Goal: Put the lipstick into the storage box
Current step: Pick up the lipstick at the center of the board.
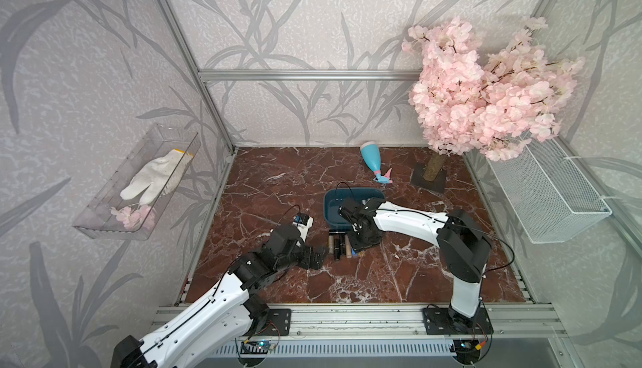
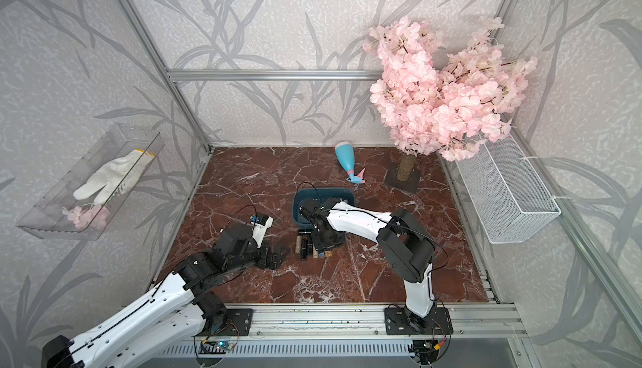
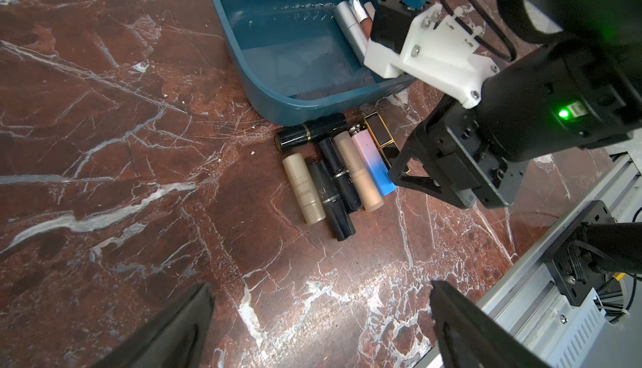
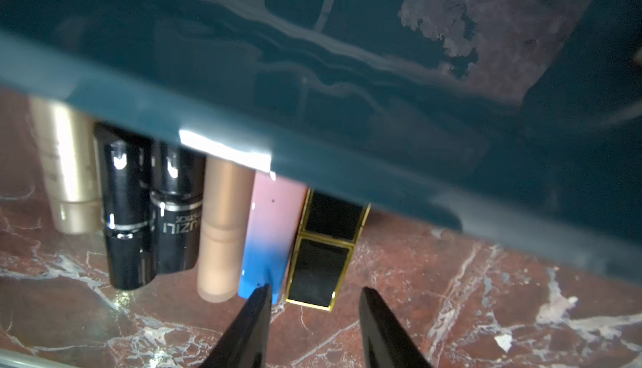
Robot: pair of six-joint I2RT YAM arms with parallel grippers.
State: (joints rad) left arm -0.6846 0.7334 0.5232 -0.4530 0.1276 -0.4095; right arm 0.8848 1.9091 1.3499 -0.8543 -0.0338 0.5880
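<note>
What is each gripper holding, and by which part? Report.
Nothing: left gripper open, empty; right gripper open, tips either side of the black-gold lipstick end, not clamped.

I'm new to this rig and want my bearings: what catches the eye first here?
The pink blossom tree stands in the far right corner of the marble table. At mid-table, a row of lipsticks lies just outside the near wall of the teal storage box, and the right gripper is poised open at the row's black-and-gold end.
</note>
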